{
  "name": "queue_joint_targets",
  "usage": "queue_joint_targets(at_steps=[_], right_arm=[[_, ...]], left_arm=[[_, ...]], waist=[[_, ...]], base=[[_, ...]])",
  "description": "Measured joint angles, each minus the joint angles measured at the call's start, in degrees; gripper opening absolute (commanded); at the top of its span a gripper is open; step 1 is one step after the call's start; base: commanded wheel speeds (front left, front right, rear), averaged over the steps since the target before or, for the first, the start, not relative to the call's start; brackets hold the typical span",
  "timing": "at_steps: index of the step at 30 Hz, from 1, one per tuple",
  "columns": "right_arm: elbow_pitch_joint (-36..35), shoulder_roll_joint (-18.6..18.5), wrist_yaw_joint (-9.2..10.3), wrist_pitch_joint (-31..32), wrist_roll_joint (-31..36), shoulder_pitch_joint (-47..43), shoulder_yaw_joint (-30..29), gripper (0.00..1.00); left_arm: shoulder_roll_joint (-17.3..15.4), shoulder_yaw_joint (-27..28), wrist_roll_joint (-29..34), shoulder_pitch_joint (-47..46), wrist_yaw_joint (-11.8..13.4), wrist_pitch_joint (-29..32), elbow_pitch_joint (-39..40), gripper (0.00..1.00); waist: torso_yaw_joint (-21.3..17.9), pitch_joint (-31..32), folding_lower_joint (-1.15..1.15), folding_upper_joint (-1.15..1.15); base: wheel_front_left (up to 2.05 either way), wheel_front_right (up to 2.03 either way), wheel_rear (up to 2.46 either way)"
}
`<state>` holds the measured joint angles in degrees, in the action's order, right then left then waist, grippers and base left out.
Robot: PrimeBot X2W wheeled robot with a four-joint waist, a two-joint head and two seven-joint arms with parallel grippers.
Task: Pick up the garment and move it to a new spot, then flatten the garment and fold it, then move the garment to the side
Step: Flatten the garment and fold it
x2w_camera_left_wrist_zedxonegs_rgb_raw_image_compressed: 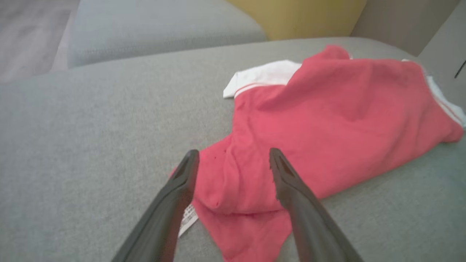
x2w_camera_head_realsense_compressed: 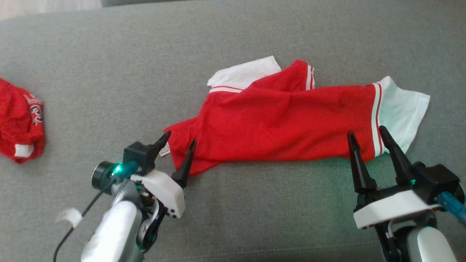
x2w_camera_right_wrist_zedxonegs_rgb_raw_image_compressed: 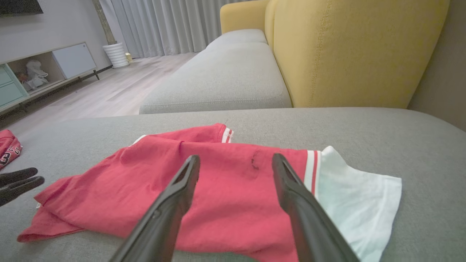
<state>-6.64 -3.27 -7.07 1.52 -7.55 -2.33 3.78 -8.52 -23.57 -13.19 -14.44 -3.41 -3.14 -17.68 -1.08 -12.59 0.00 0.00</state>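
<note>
Red shirt lies rumpled in middle of grey sofa seat, long axis left-right. Red end tapers to near-left corner, with white label there. White sleeve points right; another white piece folded at far edge.

Left hand at near-left corner: fingers spread apart, angled far and slightly right, straddling corner, nothing gripped.

Right hand at right end: fingers spread apart, pointing far, tips over striped seam, nothing gripped.

Other red garment bunched at left edge of seat, well apart.
</note>
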Motion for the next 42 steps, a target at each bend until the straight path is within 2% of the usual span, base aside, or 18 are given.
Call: queue_joint_targets(at_steps=[7,8,9,10,17,23,28,32,37,42], right_arm=[[0.3,0.0,0.0,-0.5,0.0,1.3,0.4,1.0],[0.5,0.0,0.0,-0.5,-0.1,1.4,0.5,1.0],[0.6,0.0,0.0,-0.6,-0.2,1.6,0.5,1.0],[0.8,0.0,0.0,-0.6,-0.3,1.8,0.5,1.0],[1.5,0.0,0.0,-1.1,-0.6,1.8,0.4,1.0],[1.9,0.1,0.0,-1.5,-1.0,1.8,-0.9,1.0],[1.9,0.1,0.0,-1.6,-1.0,1.8,-1.5,1.0],[1.9,0.1,0.0,-1.8,-1.5,1.9,-1.8,1.0],[1.9,0.2,0.0,-2.2,-1.5,3.8,-1.6,1.0],[2.1,0.3,0.0,-3.1,-2.2,5.7,-0.9,1.0]], left_arm=[[0.1,-0.5,-1.6,-3.7,-1.5,2.1,-6.1,1.0],[0.1,-0.7,-2.0,-4.1,-1.7,2.2,-6.7,0.89],[0.2,-1.0,-2.1,-4.3,-1.8,2.0,-6.8,0.32],[0.2,-1.4,-2.2,-4.6,-2.2,2.0,-6.9,0.0],[0.1,-1.9,-2.6,-4.7,-2.7,-3.1,-3.3,0.0],[-0.6,-2.4,-2.5,-3.9,-2.6,-4.1,7.1,0.0],[-1.8,-2.9,-2.5,-1.1,-1.5,-3.9,17.4,0.0],[-2.0,-2.8,-2.5,-1.7,-1.3,-2.4,22.1,0.0],[-1.9,-0.2,-3.8,-7.4,-1.1,-1.5,18.8,0.0],[-2.0,3.9,-5.2,-19.9,-1.2,-2.3,5.8,0.0]], waist=[[-1.2,-2.2,0.0,0.0],[-1.3,-2.5,0.0,0.0],[-1.4,-2.6,0.0,0.0],[-1.4,-2.7,0.0,0.0],[-0.6,-2.8,0.0,0.0],[0.2,-2.1,0.0,0.0],[0.6,-1.6,0.0,0.0],[0.3,-1.9,0.0,0.0],[-1.4,-3.2,0.0,0.0],[-4.3,-5.7,0.0,0.0]], base=[[0.0,0.0,0.0],[0.0,0.0,0.0],[0.0,0.0,0.0],[0.0,0.0,0.0],[0.0,0.0,0.0],[0.0,0.0,0.0],[0.0,0.0,0.0],[0.0,0.0,0.0],[0.0,0.0,0.0],[0.0,0.0,0.0]])
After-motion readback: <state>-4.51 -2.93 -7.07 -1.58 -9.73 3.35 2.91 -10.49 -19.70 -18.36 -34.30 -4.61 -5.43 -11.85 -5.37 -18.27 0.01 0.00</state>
